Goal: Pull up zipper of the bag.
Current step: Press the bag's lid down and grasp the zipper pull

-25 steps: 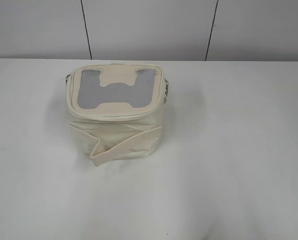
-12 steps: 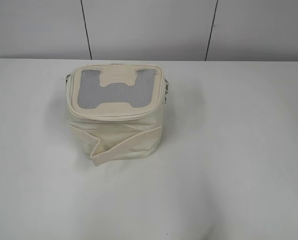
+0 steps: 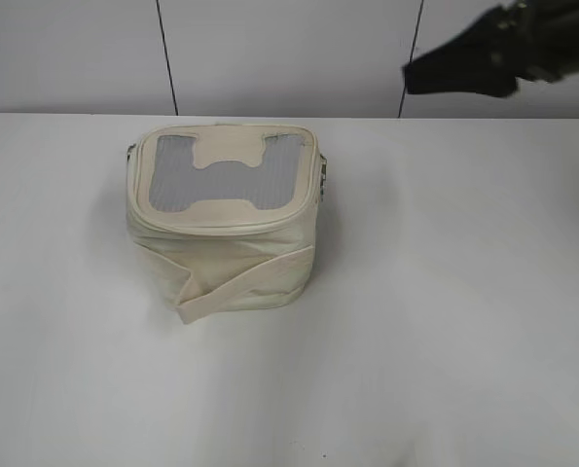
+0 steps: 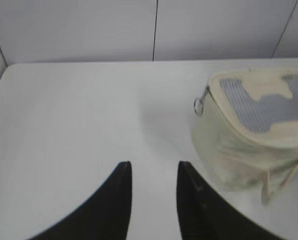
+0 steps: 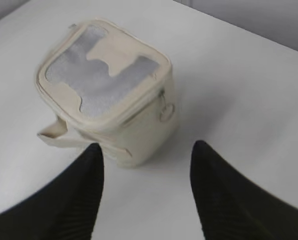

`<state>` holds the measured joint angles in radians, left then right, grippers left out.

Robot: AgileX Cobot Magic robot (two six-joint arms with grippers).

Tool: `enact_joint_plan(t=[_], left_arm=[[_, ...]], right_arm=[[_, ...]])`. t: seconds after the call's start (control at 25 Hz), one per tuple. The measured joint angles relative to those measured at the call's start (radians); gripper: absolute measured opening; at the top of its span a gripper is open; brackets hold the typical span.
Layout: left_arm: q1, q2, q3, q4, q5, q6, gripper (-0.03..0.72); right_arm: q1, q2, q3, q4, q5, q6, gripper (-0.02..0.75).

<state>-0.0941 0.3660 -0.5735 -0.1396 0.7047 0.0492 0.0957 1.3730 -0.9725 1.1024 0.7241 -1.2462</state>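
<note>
The cream bag (image 3: pixel 221 233) stands left of the table's middle, with its grey mesh top and cream H patch facing up. The zipper (image 3: pixel 216 225) runs round its top rim. A silver ring pull hangs at the right side (image 3: pixel 323 181). It also shows in the right wrist view (image 5: pixel 167 112). Another ring shows in the left wrist view (image 4: pixel 199 106). My right gripper (image 5: pixel 149 147) is open and empty, above and apart from the bag (image 5: pixel 108 90). It enters the exterior view top right (image 3: pixel 416 78). My left gripper (image 4: pixel 153 167) is open and empty, left of the bag (image 4: pixel 239 145).
The white table (image 3: pixel 445 292) carries only the bag. A grey panelled wall (image 3: pixel 289 58) runs behind its far edge. The bag's wide strap (image 3: pixel 240 282) sticks out at its front.
My right arm has come into the exterior view at the top right. The bag has stayed about where it was.
</note>
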Motion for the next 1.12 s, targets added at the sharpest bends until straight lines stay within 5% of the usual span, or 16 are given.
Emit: enact_joint_plan(t=[0.16,0.28,0.4,0.56,0.72,1.12], left_arm=[[0.000,0.325,-0.022,-0.276,-0.233,0.274,0.237],[0.000,0.586,-0.076,-0.630,-0.259,0.620,0.237],[0.028,0.775,-0.160,-0.945,-0.165,0.953,0.237],[0.166,1.019,-0.289,-1.209,0.086,1.239,0.240],[0.292,1.237,-0.380,-1.270,0.278,1.394,0.244],[0.304,1.453,-0.406,-1.284,0.313,1.529,0.249]], right_arm=[[0.085,0.288,-0.323,-0.017,0.158,0.013,0.440],[0.167,0.450,-0.570,-0.093,0.269,0.097,0.440],[0.214,0.569,-0.763,-0.132,0.360,0.163,0.440],[0.230,0.700,-0.959,-0.131,0.439,0.209,0.440],[0.235,0.829,-1.091,-0.102,0.457,0.219,0.440],[0.311,1.142,-1.395,-0.091,0.462,0.244,0.438]])
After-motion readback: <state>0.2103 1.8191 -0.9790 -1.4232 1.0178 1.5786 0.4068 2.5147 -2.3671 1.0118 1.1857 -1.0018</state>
